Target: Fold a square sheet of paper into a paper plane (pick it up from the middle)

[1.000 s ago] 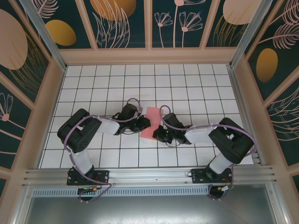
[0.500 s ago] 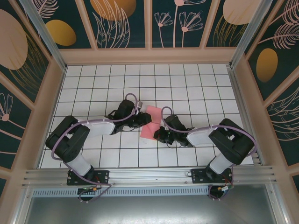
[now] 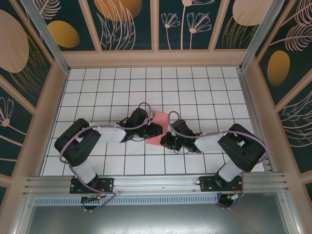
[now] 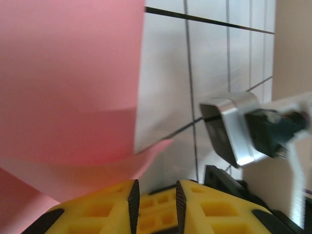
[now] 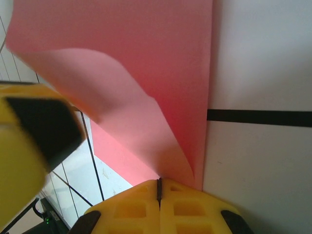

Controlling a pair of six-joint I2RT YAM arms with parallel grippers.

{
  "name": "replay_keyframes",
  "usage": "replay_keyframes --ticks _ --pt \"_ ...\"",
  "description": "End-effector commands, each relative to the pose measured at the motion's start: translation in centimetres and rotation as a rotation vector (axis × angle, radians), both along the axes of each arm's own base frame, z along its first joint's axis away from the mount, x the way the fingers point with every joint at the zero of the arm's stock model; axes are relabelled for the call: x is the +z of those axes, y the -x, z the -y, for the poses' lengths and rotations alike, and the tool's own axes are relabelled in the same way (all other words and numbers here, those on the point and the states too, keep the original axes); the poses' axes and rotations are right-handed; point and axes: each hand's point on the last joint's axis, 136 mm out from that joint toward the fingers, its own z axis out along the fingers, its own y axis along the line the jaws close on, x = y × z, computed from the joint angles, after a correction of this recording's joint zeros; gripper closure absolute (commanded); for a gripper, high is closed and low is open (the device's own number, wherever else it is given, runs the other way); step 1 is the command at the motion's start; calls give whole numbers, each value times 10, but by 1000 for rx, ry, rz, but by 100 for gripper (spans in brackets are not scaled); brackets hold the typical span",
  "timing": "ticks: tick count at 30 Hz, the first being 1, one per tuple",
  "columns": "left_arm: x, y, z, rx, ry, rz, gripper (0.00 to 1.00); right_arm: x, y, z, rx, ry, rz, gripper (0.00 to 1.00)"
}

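From above, both arms cover the middle of the sheet of paper (image 3: 156, 139), so its full outline cannot be made out. The left claw (image 3: 158, 129) lies over the sheet's left side. In its wrist camera its yellow fingers (image 4: 97, 209) stand a little apart, with a yellow finger of the right claw seen between them. The paper there runs off the top and left of the picture. The right claw (image 3: 164, 141) sits at the sheet's near right edge. Its wrist camera shows the two fingers (image 5: 195, 204) pressed together on the paper, where a raised flap meets them. A blurred yellow and black shape (image 5: 34, 131) at the left of that view is a finger of the left claw.

The sheet is plain pink, with one part curling up off the surface and the rest lying flat. It rests near the centre of the tabletop (image 3: 195, 87), which is white with a black grid. Dark teal walls (image 3: 131, 24) printed with flowers and leaves, framed in pale wood, surround the tabletop.
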Motion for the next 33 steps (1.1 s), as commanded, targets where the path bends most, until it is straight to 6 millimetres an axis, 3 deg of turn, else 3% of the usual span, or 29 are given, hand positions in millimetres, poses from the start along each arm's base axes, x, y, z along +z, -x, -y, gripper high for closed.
replay_keyframes --ticks 1,10,33 --pt "-16 -10 -3 20 -69 9 72 -32 17 22 6 123 -96 98" --pt "-51 -20 -23 114 -223 -21 78 -42 21 28 10 169 -120 99" --pt "-53 -53 -65 200 -277 12 77 -53 29 40 19 215 -143 100"
